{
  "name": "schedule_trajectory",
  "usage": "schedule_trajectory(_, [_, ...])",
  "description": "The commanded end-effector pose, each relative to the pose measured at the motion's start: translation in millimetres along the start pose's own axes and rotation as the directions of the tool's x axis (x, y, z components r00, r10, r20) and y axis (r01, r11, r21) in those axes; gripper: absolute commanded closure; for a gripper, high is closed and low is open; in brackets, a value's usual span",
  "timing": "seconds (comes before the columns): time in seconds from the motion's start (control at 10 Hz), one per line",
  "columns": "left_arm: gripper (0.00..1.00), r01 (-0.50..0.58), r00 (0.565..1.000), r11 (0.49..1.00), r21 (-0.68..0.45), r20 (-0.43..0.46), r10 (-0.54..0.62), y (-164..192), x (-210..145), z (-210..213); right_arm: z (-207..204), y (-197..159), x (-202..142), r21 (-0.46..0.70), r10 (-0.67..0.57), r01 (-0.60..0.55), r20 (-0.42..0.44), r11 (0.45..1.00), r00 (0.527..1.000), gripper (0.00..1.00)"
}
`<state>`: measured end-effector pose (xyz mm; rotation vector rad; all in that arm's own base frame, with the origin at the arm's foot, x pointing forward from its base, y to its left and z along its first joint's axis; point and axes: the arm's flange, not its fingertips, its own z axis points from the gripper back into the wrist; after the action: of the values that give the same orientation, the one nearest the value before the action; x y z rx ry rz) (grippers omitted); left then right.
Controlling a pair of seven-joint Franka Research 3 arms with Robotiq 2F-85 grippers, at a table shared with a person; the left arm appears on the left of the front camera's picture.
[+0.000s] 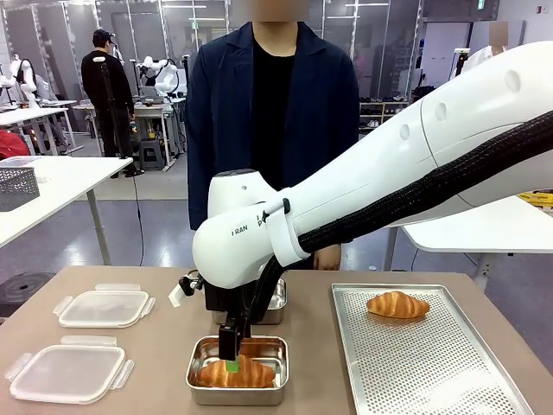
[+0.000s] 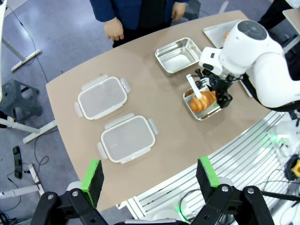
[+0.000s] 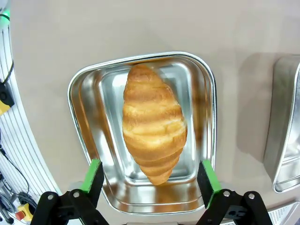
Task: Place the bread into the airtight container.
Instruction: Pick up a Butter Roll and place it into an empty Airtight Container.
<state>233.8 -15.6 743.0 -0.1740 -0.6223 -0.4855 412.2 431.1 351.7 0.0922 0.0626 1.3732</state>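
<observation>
Green-padded and spread wide, my right claw (image 3: 150,174) hangs just above a golden-brown croissant (image 3: 153,124). Its fingers stand clear of the crust on either side and grip nothing. Directly beneath the claw, the croissant lies lengthwise on the floor of a shallow rectangular stainless-steel container (image 3: 89,117), inside its rim. Just beyond the claw, toward the person in the dark jacket (image 1: 272,130), sits a second steel container (image 1: 278,304) of the same kind, apart from the first. To the claw's right in the front view, a perforated metal baking tray (image 1: 432,372) carries another croissant (image 1: 397,304) near its far end. On the claw's other side two clear plastic lids lie flat on the brown surface (image 1: 155,363): the farther lid (image 1: 104,308) and the nearer lid (image 1: 67,373). My left claw (image 2: 150,180) is likewise spread wide and empty, high over the surface's near edge.
</observation>
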Motion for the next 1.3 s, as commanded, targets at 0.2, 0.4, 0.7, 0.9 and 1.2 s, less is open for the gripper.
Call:
schedule_trajectory(0.2, [0.0,0.001,1.0,1.0,0.004,-0.007,-0.001,1,2,3,18,18,-9,0.064,0.001,-0.006,0.075,0.998,0.997,0.0])
schedule_trajectory(0.4, [0.0,0.001,1.0,1.0,0.004,-0.007,-0.001,1,2,3,73,25,-58,0.072,-0.058,0.049,0.134,0.996,0.989,0.0])
schedule_trajectory(0.7, [0.0,0.001,1.0,1.0,0.004,-0.007,-0.001,1,2,3,134,15,-152,0.057,-0.163,0.154,0.233,0.986,0.959,0.0])
schedule_trajectory(0.9, [0.0,0.001,1.0,1.0,0.004,-0.007,-0.001,1,2,3,154,13,-223,0.069,-0.245,0.235,0.325,0.97,0.913,0.0])
schedule_trajectory(1.2, [0.0,0.001,1.0,1.0,0.004,-0.007,-0.001,1,2,3,181,29,-324,0.114,-0.432,0.426,0.42,0.898,0.798,0.0])
